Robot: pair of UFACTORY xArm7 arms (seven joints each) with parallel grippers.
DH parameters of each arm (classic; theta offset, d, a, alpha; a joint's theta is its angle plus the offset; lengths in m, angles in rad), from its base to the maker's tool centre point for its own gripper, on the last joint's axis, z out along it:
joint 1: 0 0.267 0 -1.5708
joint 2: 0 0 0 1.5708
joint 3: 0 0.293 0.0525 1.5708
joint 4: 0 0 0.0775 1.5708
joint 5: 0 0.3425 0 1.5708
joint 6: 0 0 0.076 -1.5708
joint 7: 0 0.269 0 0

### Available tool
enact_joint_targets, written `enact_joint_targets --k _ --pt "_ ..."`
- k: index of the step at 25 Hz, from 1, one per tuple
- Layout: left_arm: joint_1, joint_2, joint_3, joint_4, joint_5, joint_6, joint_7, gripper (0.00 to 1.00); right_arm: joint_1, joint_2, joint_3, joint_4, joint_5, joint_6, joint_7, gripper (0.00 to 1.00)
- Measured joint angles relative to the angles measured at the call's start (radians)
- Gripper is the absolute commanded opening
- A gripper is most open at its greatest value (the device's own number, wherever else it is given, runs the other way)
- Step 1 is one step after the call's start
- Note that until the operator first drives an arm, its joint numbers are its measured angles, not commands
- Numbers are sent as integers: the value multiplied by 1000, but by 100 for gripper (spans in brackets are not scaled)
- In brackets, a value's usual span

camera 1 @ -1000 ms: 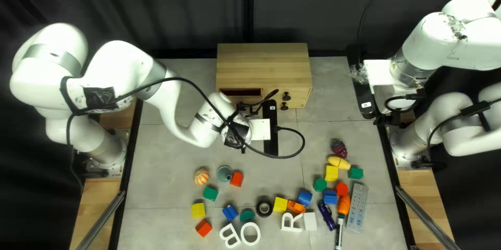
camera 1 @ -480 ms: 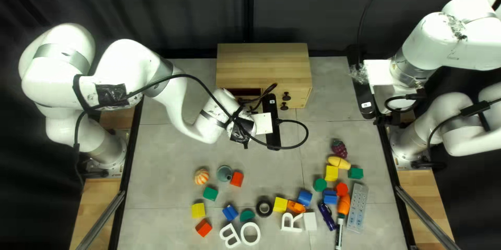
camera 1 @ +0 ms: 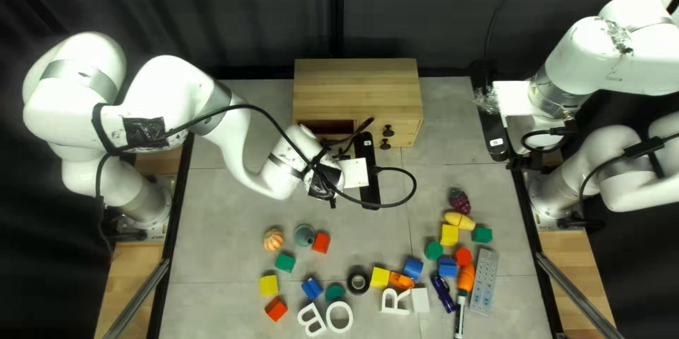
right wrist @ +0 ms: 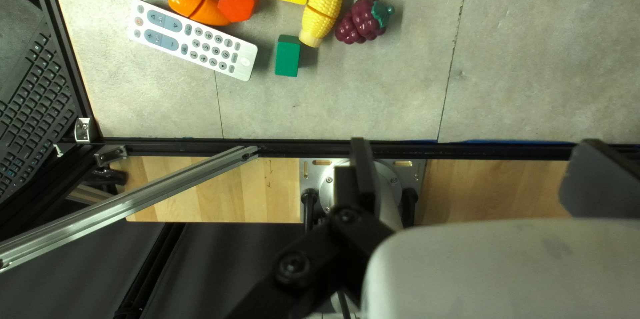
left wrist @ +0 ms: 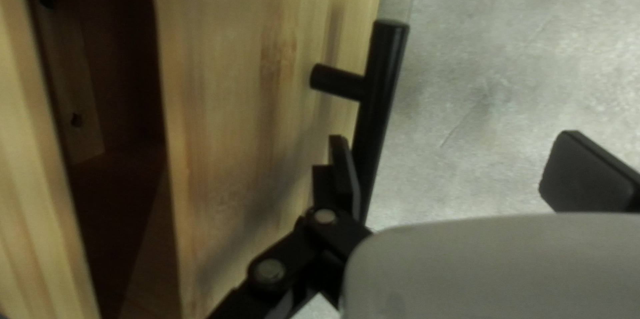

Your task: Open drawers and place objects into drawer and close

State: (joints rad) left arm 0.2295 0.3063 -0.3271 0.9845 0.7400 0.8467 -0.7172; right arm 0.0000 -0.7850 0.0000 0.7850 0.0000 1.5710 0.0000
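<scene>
At the wooden box (camera 1: 357, 88), with the left gripper (camera 1: 346, 146) spread wide and one finger beside the black handle (left wrist: 385, 79), near a dark hole (camera 1: 336, 127). Off to the right, with the right gripper (camera 1: 522, 162) spread too, and blocks (camera 1: 269, 285) lying on the desk (camera 1: 226, 226).

The cabinet (camera 1: 357, 88) looks like pale, smooth wood, its streaky grain under a low sheen. Its handle (left wrist: 383, 72) is smooth and black, with a soft shine. The tabletop (right wrist: 533, 59) looks matt and mottled (rather like concrete), while the grapes (right wrist: 360, 22) and corn (right wrist: 322, 9) seem glossy plastic. The slanting rail (right wrist: 133, 204) is bare, silvery metal; the curtain (camera 1: 269, 13) is matt, folded cloth.
</scene>
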Motion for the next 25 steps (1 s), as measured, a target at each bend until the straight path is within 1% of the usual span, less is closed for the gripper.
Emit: enact_joint_targets --k 10,14,20,25 --pt "-23 -38 -32 -15 -35 26 -5 100 0 0 0 0 0 0 0 100" --pt "-27 -79 -47 -7 -72 68 28 100 0 0 0 0 0 0 0 100" --pt "-14 -168 -60 42 -198 174 165 100 0 0 0 0 0 0 0 100" --pt "32 -207 -38 97 -330 212 318 100 0 0 0 0 0 0 0 100"
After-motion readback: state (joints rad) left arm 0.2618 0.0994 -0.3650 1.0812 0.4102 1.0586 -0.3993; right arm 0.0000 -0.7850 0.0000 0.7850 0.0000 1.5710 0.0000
